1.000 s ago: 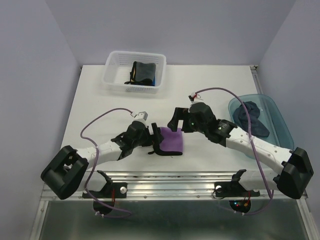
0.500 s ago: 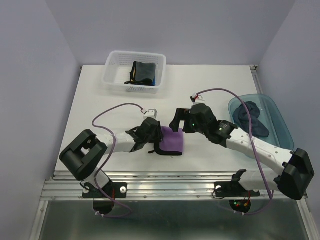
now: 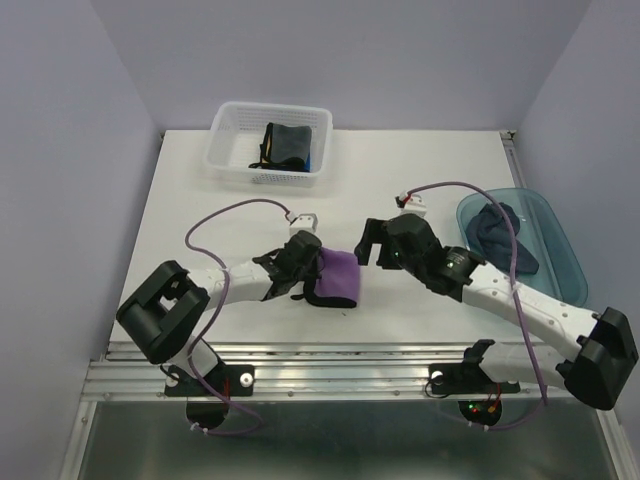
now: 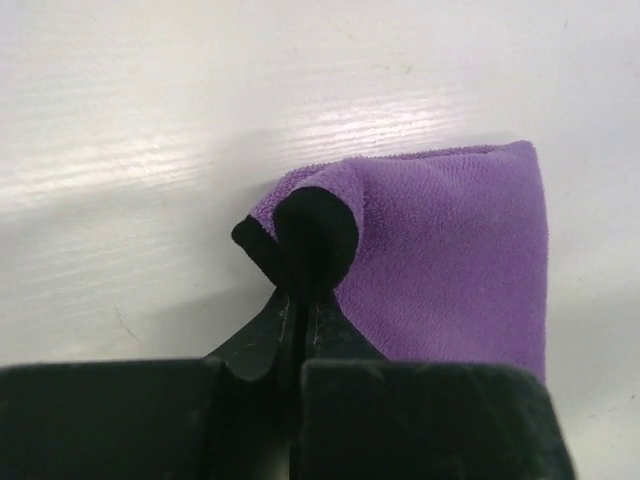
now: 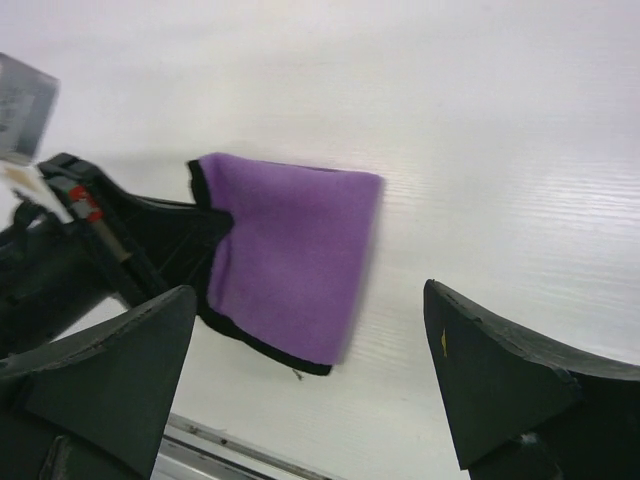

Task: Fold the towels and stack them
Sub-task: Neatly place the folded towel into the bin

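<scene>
A folded purple towel (image 3: 341, 277) (image 4: 450, 250) (image 5: 285, 255) lies on the white table near the front middle, with a black layer showing along its left and front edges. My left gripper (image 3: 311, 273) (image 4: 300, 300) is at its left edge, shut on the black-and-purple fold of the cloth. Just right of the towel and apart from it, my right gripper (image 3: 368, 244) (image 5: 308, 292) stands wide open with nothing held. A dark folded towel (image 3: 285, 145) sits in the basket, and a navy-grey towel (image 3: 505, 236) lies crumpled in the tub.
The white mesh basket (image 3: 225, 150) stands at the back left. The translucent blue tub (image 3: 556, 238) is at the right edge. A metal rail (image 3: 340, 355) runs along the table's front edge. Purple cables loop above both arms.
My left gripper has gone from open to shut on the towel's left edge, and its arm swung in. The right gripper drew back to the right, off the towel.
</scene>
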Motion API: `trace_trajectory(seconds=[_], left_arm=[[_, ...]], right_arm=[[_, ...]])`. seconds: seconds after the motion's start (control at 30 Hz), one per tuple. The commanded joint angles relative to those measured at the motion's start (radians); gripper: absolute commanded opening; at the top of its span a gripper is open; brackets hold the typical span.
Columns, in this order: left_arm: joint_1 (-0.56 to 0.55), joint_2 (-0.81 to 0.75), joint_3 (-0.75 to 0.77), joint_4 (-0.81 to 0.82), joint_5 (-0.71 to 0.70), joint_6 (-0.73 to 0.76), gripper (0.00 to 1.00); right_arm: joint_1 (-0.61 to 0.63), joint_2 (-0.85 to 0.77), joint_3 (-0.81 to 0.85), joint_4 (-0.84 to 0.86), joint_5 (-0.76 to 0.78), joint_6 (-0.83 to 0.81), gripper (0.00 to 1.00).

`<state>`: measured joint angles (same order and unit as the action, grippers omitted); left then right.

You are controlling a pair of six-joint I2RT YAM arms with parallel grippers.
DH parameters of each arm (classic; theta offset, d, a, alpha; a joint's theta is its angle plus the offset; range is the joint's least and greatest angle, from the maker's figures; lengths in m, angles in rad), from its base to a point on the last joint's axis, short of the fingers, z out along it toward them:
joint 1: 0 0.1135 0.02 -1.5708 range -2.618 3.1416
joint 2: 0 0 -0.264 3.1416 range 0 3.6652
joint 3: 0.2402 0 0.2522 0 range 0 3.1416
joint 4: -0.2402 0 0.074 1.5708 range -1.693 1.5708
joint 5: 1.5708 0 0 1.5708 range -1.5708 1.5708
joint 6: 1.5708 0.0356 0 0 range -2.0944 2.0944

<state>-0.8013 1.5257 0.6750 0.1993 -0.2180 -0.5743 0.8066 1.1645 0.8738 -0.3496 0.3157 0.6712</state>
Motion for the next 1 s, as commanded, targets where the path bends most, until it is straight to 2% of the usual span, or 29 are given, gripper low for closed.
trace_trajectory(seconds=[0.0, 0.17, 0.27, 0.3, 0.43, 0.5, 0.63, 0.8, 0.97], left_arm=[[-0.001, -0.107, 0.092, -0.031, -0.154, 0.148, 0.00], [-0.003, -0.166, 0.149, 0.028, -0.273, 0.356, 0.00], [-0.003, -0.161, 0.239, 0.064, -0.311, 0.547, 0.00], [-0.001, -0.154, 0.259, 0.074, -0.342, 0.568, 0.00], [0.042, -0.111, 0.382, 0.083, -0.325, 0.724, 0.00], [0.083, -0.087, 0.431, 0.081, -0.270, 0.758, 0.00], [0.235, 0.000, 0.610, 0.028, -0.092, 0.795, 0.00], [0.316, 0.144, 0.794, 0.009, -0.066, 0.826, 0.00], [0.358, 0.357, 1.076, -0.084, -0.034, 0.835, 0.00]], right_arm=[[0.005, -0.084, -0.027, -0.078, 0.177, 0.036, 1.00], [0.006, -0.209, -0.088, -0.031, 0.192, 0.002, 1.00], [0.006, -0.265, -0.111, -0.019, 0.212, -0.015, 1.00], [0.006, -0.272, -0.113, -0.017, 0.212, -0.016, 1.00], [0.005, -0.270, -0.124, -0.003, 0.209, -0.032, 1.00], [0.005, -0.258, -0.125, 0.004, 0.220, -0.039, 1.00], [0.006, -0.224, -0.124, -0.002, 0.281, -0.032, 1.00], [0.006, -0.204, -0.130, 0.008, 0.296, -0.027, 1.00], [0.005, -0.201, -0.133, 0.000, 0.355, -0.016, 1.00]])
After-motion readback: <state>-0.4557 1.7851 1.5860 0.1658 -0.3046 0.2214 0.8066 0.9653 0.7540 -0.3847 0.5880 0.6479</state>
